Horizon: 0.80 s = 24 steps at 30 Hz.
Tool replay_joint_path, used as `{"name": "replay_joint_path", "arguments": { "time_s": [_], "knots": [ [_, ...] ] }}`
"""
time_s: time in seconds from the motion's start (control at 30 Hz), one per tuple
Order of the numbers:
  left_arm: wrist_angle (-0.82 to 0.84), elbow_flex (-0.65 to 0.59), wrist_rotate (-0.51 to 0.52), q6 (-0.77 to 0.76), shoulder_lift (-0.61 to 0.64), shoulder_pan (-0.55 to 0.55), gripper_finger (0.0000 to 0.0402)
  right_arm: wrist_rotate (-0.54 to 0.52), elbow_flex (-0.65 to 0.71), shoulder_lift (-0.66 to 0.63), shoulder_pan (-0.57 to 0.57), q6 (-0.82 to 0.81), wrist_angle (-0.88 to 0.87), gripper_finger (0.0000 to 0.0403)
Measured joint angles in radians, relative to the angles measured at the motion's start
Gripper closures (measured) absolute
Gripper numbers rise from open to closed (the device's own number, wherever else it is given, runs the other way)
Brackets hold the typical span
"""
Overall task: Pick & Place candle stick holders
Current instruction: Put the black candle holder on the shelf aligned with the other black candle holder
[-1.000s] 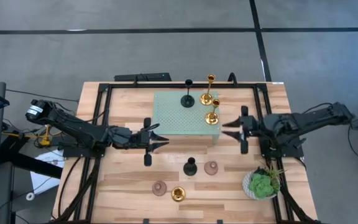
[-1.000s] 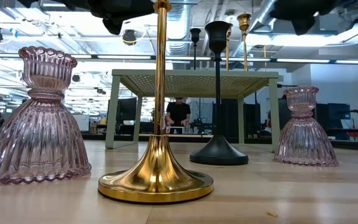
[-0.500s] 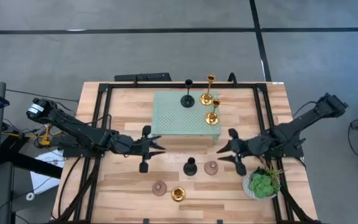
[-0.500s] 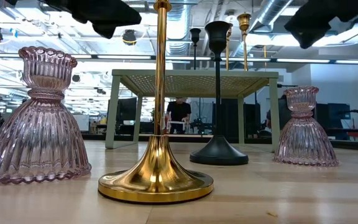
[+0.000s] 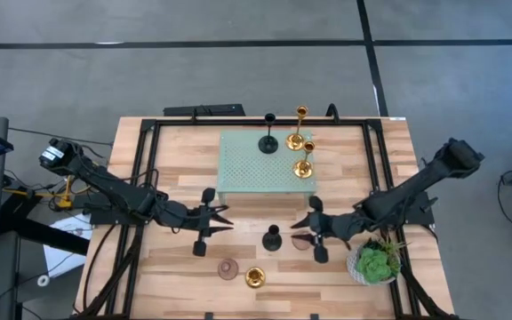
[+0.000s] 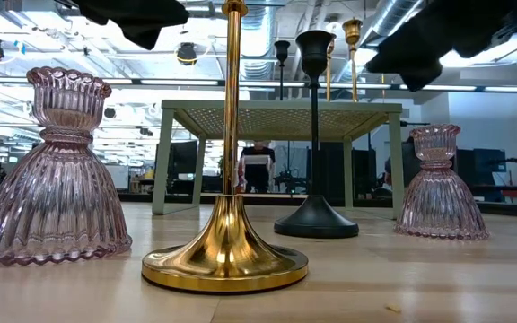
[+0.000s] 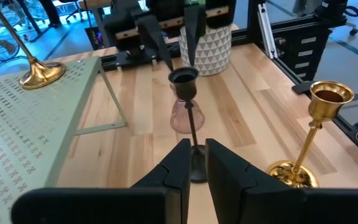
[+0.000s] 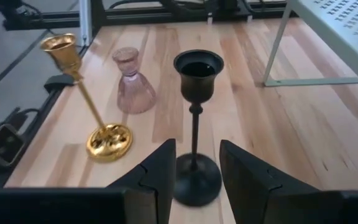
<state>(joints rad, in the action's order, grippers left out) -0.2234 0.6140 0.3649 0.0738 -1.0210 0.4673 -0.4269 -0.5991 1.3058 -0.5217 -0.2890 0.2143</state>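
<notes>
- Black, gold and pink candle stick holders stand in two groups on the wooden worktop (image 5: 176, 258).
- On the pale green perforated stand (image 5: 247, 164) at the back stand one black holder (image 5: 268, 142) and two gold holders (image 5: 297, 140) (image 5: 303, 166).
- On the bare wood in front of the stand, a second black holder (image 5: 272, 238) stands upright between the two arms, with a pink holder (image 5: 302, 240) just beside it on the right.
- Nearer the front edge, another pink holder (image 5: 228, 268) and a third gold holder (image 5: 255, 277) stand side by side.
- The left gripper (image 5: 223, 220) hovers to the left of the front black holder and points at it; in the left wrist view its fingers (image 7: 180, 163) stand narrow, with only a slim gap, and hold nothing.
- The right gripper (image 5: 299, 233) reaches in from the right, over the pink holder beside the black one; in the right wrist view its fingers (image 8: 163, 163) stand partly apart and frame the black holder's stem without touching it.
- A green plant in a white pot (image 5: 373, 263) sits at the right front corner.
</notes>
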Motion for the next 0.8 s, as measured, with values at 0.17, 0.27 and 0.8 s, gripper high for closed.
{"name": "replay_joint_path", "arguments": {
  "time_s": [0.17, 0.27, 0.8],
  "knots": [
    [0.0, 0.0, 0.0, 0.0, 0.0, 0.0, 0.0353, -0.02, 0.0, 0.099, 0.008, -0.001, 0.105, 0.0287],
    [0.0, 0.0, 0.0, 0.0, 0.0, 0.0, 0.0353, -0.02, 0.0, 0.16, 0.023, -0.001, 0.185, 0.0287],
    [0.0, 0.0, 0.0, 0.0, 0.0, 0.0, 0.0353, 0.091, -0.125, 0.383, 0.099, -0.001, 0.258, 0.0287]
  ]
}}
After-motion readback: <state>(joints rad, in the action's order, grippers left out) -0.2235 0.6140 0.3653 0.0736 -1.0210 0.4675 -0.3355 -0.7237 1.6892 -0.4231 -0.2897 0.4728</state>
